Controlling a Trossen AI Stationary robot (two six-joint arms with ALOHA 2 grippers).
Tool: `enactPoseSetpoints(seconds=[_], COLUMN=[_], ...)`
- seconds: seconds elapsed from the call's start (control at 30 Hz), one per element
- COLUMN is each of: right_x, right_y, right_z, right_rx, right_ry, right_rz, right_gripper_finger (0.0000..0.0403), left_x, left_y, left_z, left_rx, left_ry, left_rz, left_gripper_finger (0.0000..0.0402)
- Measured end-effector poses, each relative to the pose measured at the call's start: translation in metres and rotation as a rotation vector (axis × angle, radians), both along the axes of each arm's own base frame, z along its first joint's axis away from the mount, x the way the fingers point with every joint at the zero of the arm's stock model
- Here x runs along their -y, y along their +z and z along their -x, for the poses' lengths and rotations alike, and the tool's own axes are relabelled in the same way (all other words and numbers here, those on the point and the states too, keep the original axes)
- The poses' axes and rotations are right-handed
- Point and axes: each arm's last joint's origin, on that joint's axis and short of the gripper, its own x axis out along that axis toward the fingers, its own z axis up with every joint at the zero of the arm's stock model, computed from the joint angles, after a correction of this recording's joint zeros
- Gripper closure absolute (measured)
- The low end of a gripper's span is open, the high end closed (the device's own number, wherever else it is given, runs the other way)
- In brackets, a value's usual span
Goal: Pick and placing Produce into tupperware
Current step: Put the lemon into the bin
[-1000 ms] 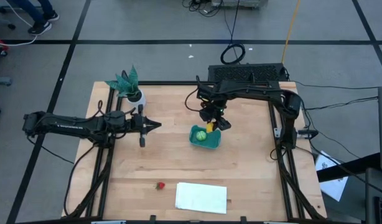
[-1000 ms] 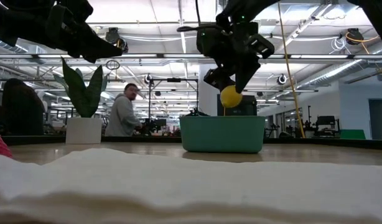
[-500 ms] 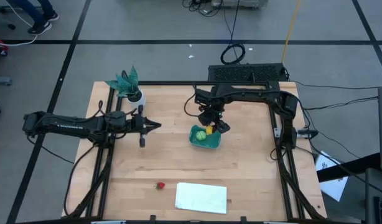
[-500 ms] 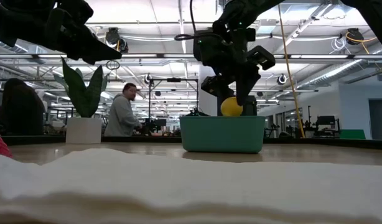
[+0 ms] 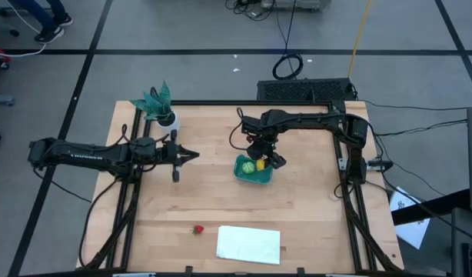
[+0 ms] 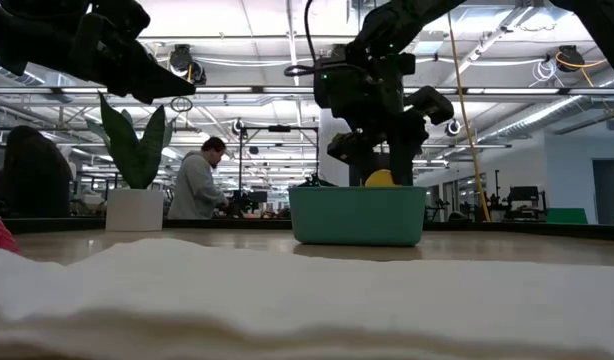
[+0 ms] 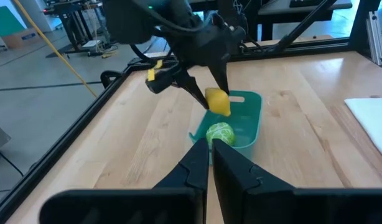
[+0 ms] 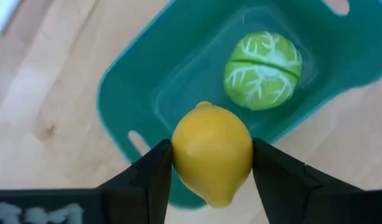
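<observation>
The teal tupperware (image 5: 255, 175) stands on the table's middle, and the light-green round fruit (image 5: 249, 167) lies inside it (image 8: 263, 62). My right gripper (image 5: 260, 158) hangs over the tub's far part, shut on the yellow lemon (image 8: 212, 152). In the low view the lemon (image 6: 379, 179) shows just above the tub's rim (image 6: 357, 215). The red strawberry (image 5: 197, 229) lies on the table near its near edge. My left gripper (image 5: 194, 155) waits to the tub's left above the table, its fingers shut (image 7: 211, 146). My right gripper pinches the lemon's two opposite sides (image 8: 178, 155) between its fingers (image 8: 155, 171), one on each side of its widest part. The fingers come from above, pointing down. The lemon is lifted clear, hanging over the tub's inside beside the green fruit.
A teal leafy plant in a white pot (image 5: 161, 106) stands at the table's far left corner. A flat white sheet (image 5: 249, 243) lies by the near edge, right of the strawberry. A person (image 6: 199, 180) stands in the room beyond the table.
My right gripper has come down toward the tub, carrying the lemon. In the low view the lemon has sunk from well above the tub's rim until its lower part is behind the rim. The gripper stays shut on it.
</observation>
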Motion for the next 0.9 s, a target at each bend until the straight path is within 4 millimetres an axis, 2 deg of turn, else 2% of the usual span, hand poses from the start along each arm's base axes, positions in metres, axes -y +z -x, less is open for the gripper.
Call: enactPoseSetpoints(seconds=[0.33,0.9], right_x=[-0.013,-0.020], right_y=[-0.003,-0.003], right_z=[-0.005,-0.006], right_rx=[0.008,0.014], right_ry=[0.062,0.078], right_rz=[0.095,0.062], right_gripper_finger=[0.0223,0.0223], left_x=[0.000,0.000], left_y=[0.000,-0.002], left_z=[0.000,0.000], left_rx=[0.001,-0.023], left_ry=[0.000,0.000], left_rz=[0.000,0.001], left_gripper_finger=[0.0376,0.0376])
